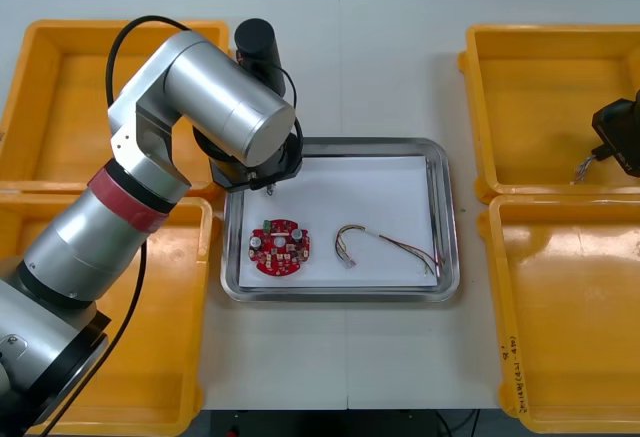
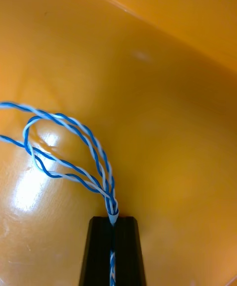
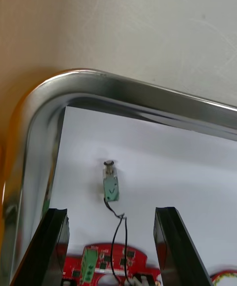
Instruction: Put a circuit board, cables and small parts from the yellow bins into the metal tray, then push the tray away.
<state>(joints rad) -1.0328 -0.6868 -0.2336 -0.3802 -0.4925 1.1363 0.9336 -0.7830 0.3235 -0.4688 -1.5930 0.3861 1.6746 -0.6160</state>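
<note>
My left gripper (image 1: 262,181) hangs open over the far left corner of the metal tray (image 1: 446,219), which is white inside. Between its fingers (image 3: 174,239) a small metal part (image 3: 110,183) with a green body lies on the white lining, thin black wires running from it toward the round red circuit board (image 3: 106,265). The board (image 1: 280,248) rests in the tray's near left part, and a red and yellow cable (image 1: 386,241) lies to its right. My right gripper (image 2: 113,218) is shut on a twisted blue and white cable (image 2: 74,153) inside the far right yellow bin (image 1: 540,107).
Two yellow bins (image 1: 60,87) (image 1: 170,357) flank the tray on the left, and a second right bin (image 1: 570,307) sits near the table's front. The tray rim (image 3: 123,86) curves just beyond the left fingers. My left arm's silver body covers parts of the left bins.
</note>
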